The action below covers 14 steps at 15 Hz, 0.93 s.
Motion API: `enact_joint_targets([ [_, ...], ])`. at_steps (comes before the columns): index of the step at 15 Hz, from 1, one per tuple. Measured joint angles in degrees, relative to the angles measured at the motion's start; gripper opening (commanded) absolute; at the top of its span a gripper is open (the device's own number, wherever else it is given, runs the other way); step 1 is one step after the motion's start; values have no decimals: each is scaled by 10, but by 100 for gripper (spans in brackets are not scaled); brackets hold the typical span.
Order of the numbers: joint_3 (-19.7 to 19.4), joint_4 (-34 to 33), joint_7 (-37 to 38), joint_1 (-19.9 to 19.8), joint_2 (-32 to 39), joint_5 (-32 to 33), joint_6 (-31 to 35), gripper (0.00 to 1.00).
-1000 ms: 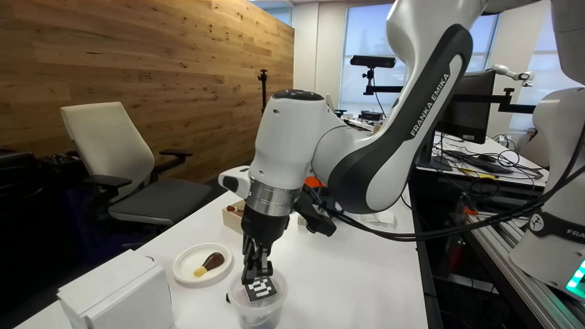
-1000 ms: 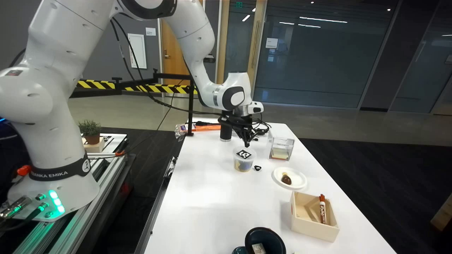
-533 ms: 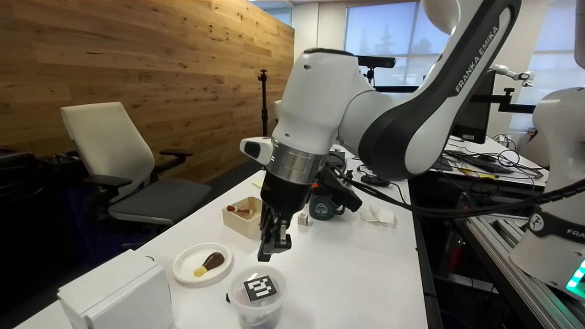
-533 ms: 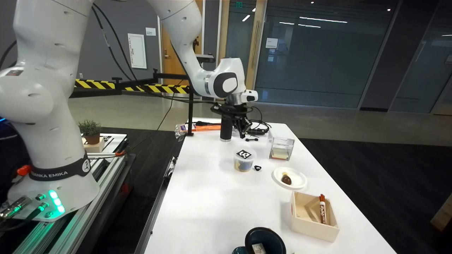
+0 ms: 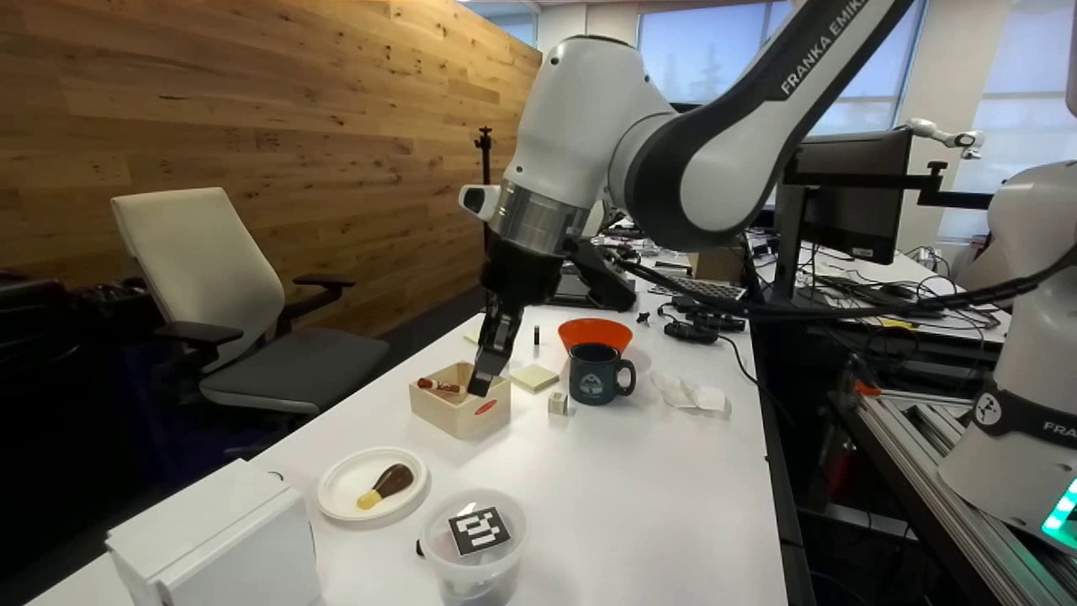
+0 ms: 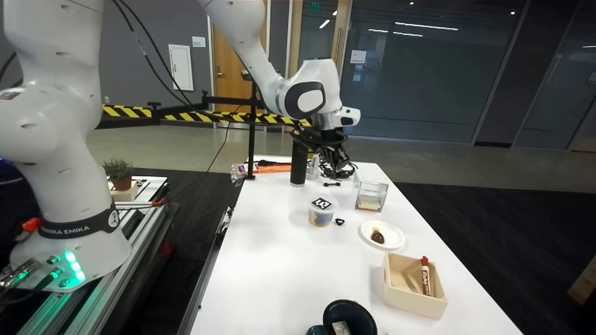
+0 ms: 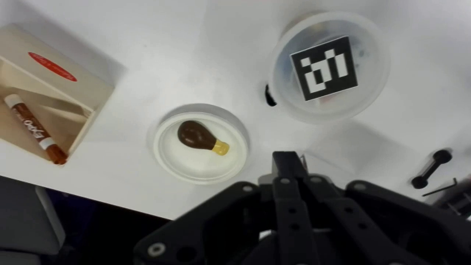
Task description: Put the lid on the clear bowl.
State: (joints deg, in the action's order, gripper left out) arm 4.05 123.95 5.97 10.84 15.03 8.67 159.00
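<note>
The lid (image 5: 479, 531), pale with a black-and-white square pattern, lies on top of the clear bowl (image 5: 478, 585) on the white table. Both also show in an exterior view, the lid (image 6: 321, 203) covering the mouth of the clear bowl (image 6: 321, 217). In the wrist view the lid (image 7: 323, 68) looks level on the bowl, with coloured contents faintly visible through it. My gripper (image 5: 480, 387) hangs high above the table, apart from the lid and bowl. In the wrist view my gripper (image 7: 289, 162) has its fingertips together with nothing visible between them.
A white plate (image 5: 336, 497) with a brown and yellow item stands beside the bowl. A wooden box (image 5: 458, 417) holds a marker. A dark mug (image 5: 593, 379) and an orange bowl (image 5: 597, 332) stand farther along. A clear box (image 6: 371, 195) and a black cylinder (image 6: 298, 165) are near.
My gripper has risen from close over the lid and moved away from it. The lid and the clear bowl have stayed in place.
</note>
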Motion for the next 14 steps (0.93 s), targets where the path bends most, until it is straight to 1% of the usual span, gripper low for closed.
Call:
enact_joint_targets([
  [3,-1,-5,-40,-45,-18,-21,0,0],
  [6,-2,-21,-71,-73,-31,-28,0,0],
  [8,-2,-32,-77,-76,-39,-28,0,0],
  [14,-1,-44,-73,-69,-75,-28,1,0],
])
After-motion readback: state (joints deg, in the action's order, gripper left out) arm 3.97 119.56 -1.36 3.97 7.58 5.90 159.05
